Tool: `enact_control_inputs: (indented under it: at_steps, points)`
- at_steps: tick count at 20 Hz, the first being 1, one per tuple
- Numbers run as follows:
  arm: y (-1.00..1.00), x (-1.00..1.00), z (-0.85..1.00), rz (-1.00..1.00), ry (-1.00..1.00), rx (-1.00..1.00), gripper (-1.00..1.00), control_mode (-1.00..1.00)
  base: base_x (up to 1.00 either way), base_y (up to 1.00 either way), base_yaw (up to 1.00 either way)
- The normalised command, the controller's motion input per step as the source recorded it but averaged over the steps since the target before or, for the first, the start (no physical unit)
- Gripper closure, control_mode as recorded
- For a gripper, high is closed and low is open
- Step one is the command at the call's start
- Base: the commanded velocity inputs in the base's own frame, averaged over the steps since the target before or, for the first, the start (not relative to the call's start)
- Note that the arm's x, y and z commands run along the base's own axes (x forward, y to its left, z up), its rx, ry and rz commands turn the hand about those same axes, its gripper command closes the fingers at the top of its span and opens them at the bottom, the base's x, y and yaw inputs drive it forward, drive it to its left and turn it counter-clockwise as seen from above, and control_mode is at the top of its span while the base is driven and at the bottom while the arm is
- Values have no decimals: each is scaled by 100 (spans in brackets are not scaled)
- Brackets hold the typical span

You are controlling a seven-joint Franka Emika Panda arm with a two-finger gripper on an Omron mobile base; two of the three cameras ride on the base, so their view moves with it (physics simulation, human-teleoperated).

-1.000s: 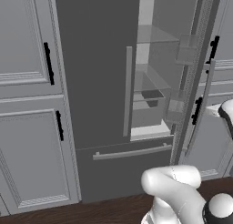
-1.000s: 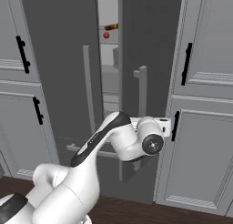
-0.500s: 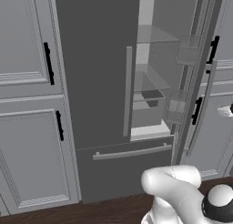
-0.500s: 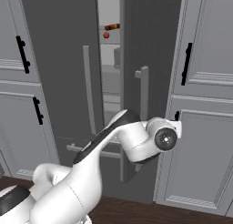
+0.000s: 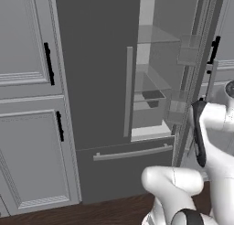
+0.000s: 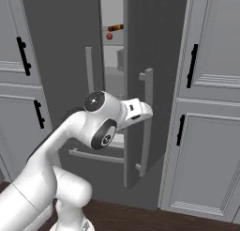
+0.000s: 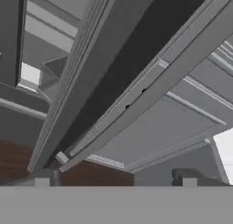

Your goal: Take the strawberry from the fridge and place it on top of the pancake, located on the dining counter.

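The fridge (image 5: 96, 82) is tall and dark grey, and its right door (image 6: 140, 47) stands ajar. Through the gap, in the right base view, the small red strawberry (image 6: 109, 36) lies on an upper shelf just below an elongated red-and-orange item (image 6: 116, 27). My gripper (image 6: 142, 111) hovers in front of the right door's bar handle (image 6: 148, 117), well below the strawberry. In the hand view my gripper (image 7: 115, 182) is open, fingertips (image 7: 42, 182) wide apart with nothing between them, and the handle (image 7: 150, 98) runs diagonally just ahead. The pancake and the dining counter are out of view.
Pale grey panelled cupboards with black handles flank the fridge (image 5: 27, 73) (image 6: 211, 84). The fridge's glass shelves and door bins (image 5: 151, 96) show through the opening. A drawer handle (image 5: 132, 153) crosses the lower front. Dark wood floor (image 6: 140, 216) lies below.
The gripper has gone from shut to open and come off the door handle. The arm has folded back, its elbow swinging left and up in the right base view.
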Motion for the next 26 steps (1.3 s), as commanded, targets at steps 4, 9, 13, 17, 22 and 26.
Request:
enact_control_inputs:
  at_steps: [4, 9, 13, 17, 22, 26]
  points:
    - [100, 5, 0, -5, 43, -73, -100, -100, 0, 0, 0]
    - [97, 33, 4, -4, 56, -68, -100, -100, 0, 0, 0]
    - [33, 52, 17, 0, 56, -34, -100, -100, 0, 0, 0]
    - [-17, 49, 0, 0, 30, 0, -100, -100, 0, 0, 0]
    - [-4, 64, 6, 0, 45, -21, -100, -100, 0, 0, 0]
    - [-49, 27, 1, 0, 29, -14, -100, -100, 0, 0, 0]
